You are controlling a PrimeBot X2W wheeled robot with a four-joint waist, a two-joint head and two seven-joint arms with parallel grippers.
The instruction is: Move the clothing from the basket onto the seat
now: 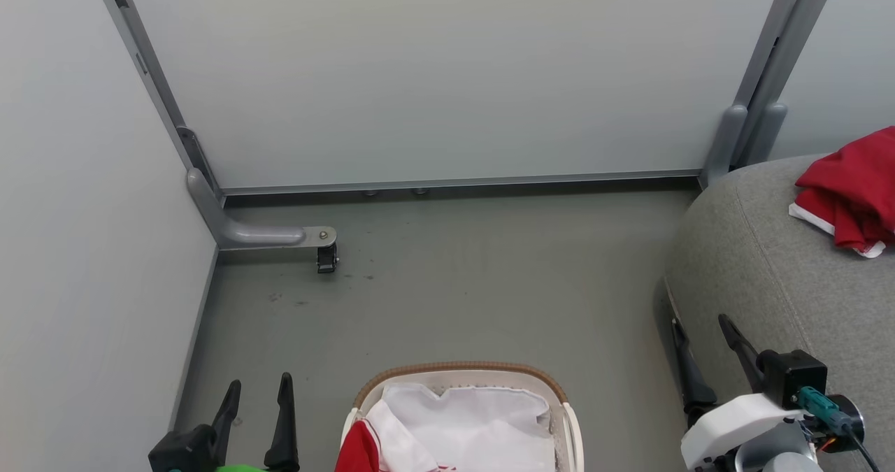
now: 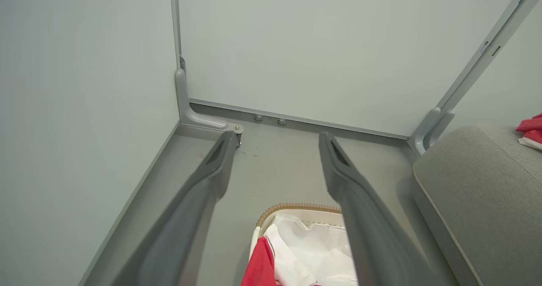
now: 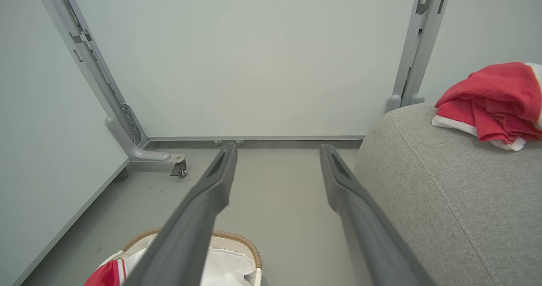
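The left gripper point(image 1: 259, 381) holds its two dark fingers spread wide with nothing between them. The basket point(image 1: 461, 368) sits just to their right and behind their tips, with a red-and-white garment point(image 1: 358, 451) lying at the side of the basket nearest those fingers, against white cloth point(image 1: 482, 416). The right gripper point(image 1: 699, 320) is parted and empty too, its fingers close beside the rounded edge of the grey seat point(image 1: 762, 269), and a crumpled red garment point(image 1: 856, 178) lies on the seat, ahead and to the right of those fingertips and well apart from them.
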